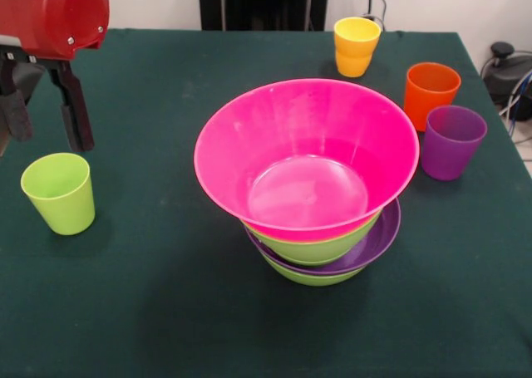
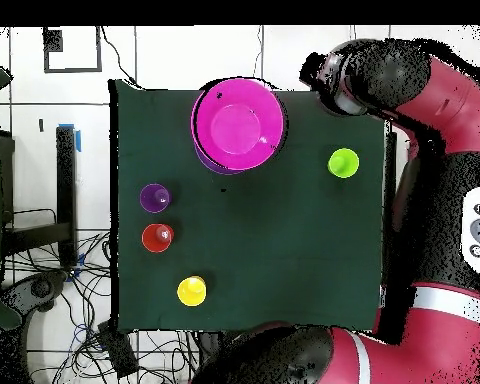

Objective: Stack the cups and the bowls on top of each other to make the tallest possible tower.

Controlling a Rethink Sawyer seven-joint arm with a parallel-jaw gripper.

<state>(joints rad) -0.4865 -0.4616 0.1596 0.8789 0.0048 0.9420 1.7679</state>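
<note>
Dark green cloth covers the table [image 1: 166,311]. At centre frame stands the tower [image 1: 320,228], pink bowl [image 1: 306,158] uppermost over lime and purple layers. Yellow-orange cup [image 1: 356,46], orange cup [image 1: 430,94] and purple cup [image 1: 451,141] sit upper right. Lime cup [image 1: 59,193] stands left, below the gripper [image 1: 46,116], its fingers spread apart and empty.

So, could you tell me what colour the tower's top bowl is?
Pink bowl, clearest in the front view.
</note>
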